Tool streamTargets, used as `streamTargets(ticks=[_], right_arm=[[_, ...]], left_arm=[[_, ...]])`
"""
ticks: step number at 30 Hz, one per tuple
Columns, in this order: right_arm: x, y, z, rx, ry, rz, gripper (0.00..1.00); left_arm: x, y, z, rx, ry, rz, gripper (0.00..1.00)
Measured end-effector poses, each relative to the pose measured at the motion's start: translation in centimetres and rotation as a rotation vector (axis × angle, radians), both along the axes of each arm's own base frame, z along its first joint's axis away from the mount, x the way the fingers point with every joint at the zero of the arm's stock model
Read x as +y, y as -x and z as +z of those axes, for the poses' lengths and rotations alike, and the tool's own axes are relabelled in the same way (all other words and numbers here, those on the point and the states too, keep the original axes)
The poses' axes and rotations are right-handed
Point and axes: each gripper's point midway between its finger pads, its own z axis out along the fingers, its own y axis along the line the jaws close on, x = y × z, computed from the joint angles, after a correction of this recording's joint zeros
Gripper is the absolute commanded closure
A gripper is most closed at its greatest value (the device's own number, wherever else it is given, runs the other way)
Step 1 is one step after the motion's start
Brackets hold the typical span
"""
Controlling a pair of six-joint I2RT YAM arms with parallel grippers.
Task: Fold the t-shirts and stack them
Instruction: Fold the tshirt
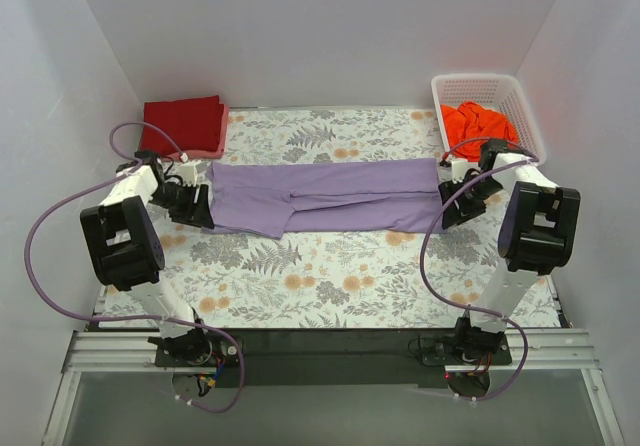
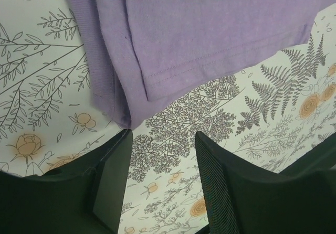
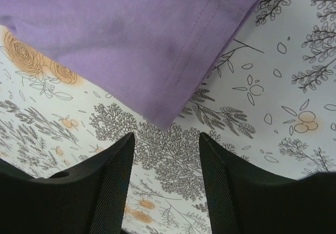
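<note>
A lavender-purple t-shirt point(image 1: 330, 198) lies folded into a long strip across the middle of the table. My left gripper point(image 1: 192, 204) stands open at its left end. In the left wrist view the shirt's corner point(image 2: 157, 50) lies just beyond the gripper point(image 2: 164, 137), whose jaws hold nothing. At the shirt's right end my right gripper point(image 1: 462, 206) is open too. The right wrist view shows the purple corner point(image 3: 142, 40) just ahead of the empty gripper point(image 3: 167, 138). A dark red t-shirt point(image 1: 184, 124) lies folded at the back left. An orange t-shirt point(image 1: 476, 126) is bunched in the basket.
The white lattice basket point(image 1: 523, 114) stands at the back right corner. A floral leaf-patterned cloth point(image 1: 330, 276) covers the table. White walls close in the back and both sides. Purple cables loop beside each arm.
</note>
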Motion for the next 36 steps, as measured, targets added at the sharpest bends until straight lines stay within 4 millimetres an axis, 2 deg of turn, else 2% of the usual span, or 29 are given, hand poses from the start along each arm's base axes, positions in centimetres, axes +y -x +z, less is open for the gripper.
streamTargets(ticks=[5, 12, 15, 17, 18, 20, 23, 27, 36], right_arm=[[0.3, -0.1, -1.0, 0.017, -0.017, -0.021, 0.47], [0.6, -0.2, -1.3, 0.02, -0.038, -0.03, 0.66], [0.7, -0.3, -1.5, 0.021, -0.042, -0.033, 0.76], [0.7, -0.3, -1.6, 0.026, -0.042, -0.035, 0.83], [0.7, -0.3, -1.7, 0.028, -0.043, -0.037, 0.92], [0.7, -0.3, -1.8, 0.032, -0.041, -0.036, 0.97], [0.6, -0.3, -1.9, 0.034, -0.035, -0.037, 0.99], [0.5, -0.6, -1.7, 0.025, -0.03, -0.034, 0.99], [0.0, -0.6, -1.9, 0.02, -0.006, -0.015, 0.99]], left_arm=[[-0.2, 0.0, -0.4, -0.002, 0.011, 0.005, 0.49], [-0.2, -0.3, -0.9, -0.009, 0.012, 0.01, 0.51], [-0.2, -0.3, -1.4, 0.006, 0.018, 0.01, 0.59], [-0.2, -0.2, -1.7, 0.019, 0.022, 0.01, 0.69], [-0.2, -0.2, -1.8, 0.021, 0.025, 0.007, 0.72], [-0.2, -0.4, -1.8, 0.022, 0.028, 0.005, 0.81], [-0.2, -0.7, -1.6, 0.015, 0.029, -0.001, 0.91], [-0.1, -1.0, -1.2, 0.009, 0.028, -0.011, 1.0], [0.0, -0.9, -0.8, 0.011, 0.027, -0.024, 1.0]])
